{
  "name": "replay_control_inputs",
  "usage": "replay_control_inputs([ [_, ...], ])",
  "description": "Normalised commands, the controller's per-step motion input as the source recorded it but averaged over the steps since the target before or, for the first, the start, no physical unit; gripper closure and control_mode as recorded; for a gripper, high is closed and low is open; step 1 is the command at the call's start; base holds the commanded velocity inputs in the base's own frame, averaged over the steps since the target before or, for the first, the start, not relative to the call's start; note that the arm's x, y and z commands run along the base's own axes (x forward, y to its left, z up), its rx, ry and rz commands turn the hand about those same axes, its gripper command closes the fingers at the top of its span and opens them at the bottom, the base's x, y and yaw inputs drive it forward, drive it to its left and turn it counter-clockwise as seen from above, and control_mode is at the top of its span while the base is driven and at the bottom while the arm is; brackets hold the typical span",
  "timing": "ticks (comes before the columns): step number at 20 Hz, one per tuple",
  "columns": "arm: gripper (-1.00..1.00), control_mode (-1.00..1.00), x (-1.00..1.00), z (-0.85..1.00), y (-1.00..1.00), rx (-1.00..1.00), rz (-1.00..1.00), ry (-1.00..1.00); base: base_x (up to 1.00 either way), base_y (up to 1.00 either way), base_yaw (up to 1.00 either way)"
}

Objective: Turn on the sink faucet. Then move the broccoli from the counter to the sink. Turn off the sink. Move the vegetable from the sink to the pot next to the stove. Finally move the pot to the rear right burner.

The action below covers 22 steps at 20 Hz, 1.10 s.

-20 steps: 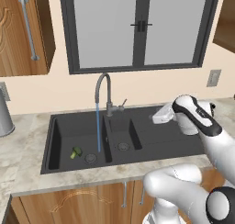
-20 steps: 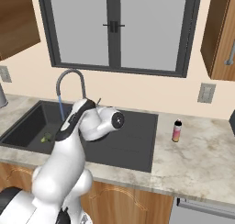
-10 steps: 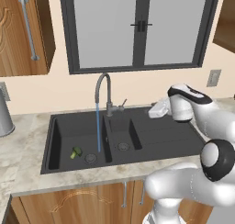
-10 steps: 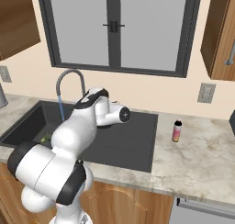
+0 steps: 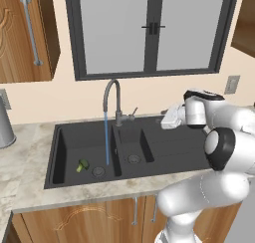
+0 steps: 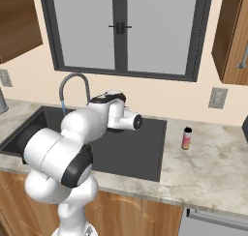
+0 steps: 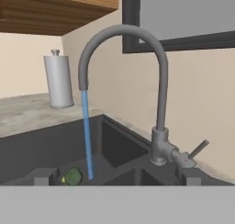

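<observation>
Sink (image 5: 169,150) matte charcoal, faucet (image 7: 158,94) dull grey brushed metal, desk (image 5: 22,160) beige marbled stone, smooth; cabinets (image 5: 79,222) glossy wood grain; canister (image 7: 58,81) satin steel; broccoli (image 5: 81,165) bumpy green

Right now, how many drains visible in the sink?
2: one in the large left basin under the water stream, near the broccoli; one in the small middle basin.

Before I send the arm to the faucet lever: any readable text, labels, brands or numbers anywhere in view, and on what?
No readable text in any view.
Small bottle on the counter, right of the sink: pink band where a label might sit, too small and blurred to read.
Steel canister: plain, no print.
Sink faucet, wall outlet, cabinets: no markings visible.
</observation>
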Motion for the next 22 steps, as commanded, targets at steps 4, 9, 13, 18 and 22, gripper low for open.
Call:
replay_control_inputs([
  [4, -1.00, -1.00, 0.33, -0.07, 0.02, 0.00, 0.07, 0.00, 0.00, 0.00, 0.00],
  [9, -1.00, -1.00, 0.32, -0.02, 0.02, 0.00, 0.05, 0.00, 0.00, 0.00, 0.00],
  [13, -1.00, -1.00, 0.20, -0.10, 0.12, 0.00, 0.02, 0.00, 0.00, 0.00, 0.00],
  [18, -1.00, -1.00, 0.07, -0.22, 0.29, -0.01, 0.00, 0.00, 0.00, 0.00, 0.00],
  [22, -1.00, -1.00, 0.05, -0.26, 0.39, -0.04, 0.00, 0.00, 0.00, 0.00, 0.00],
])
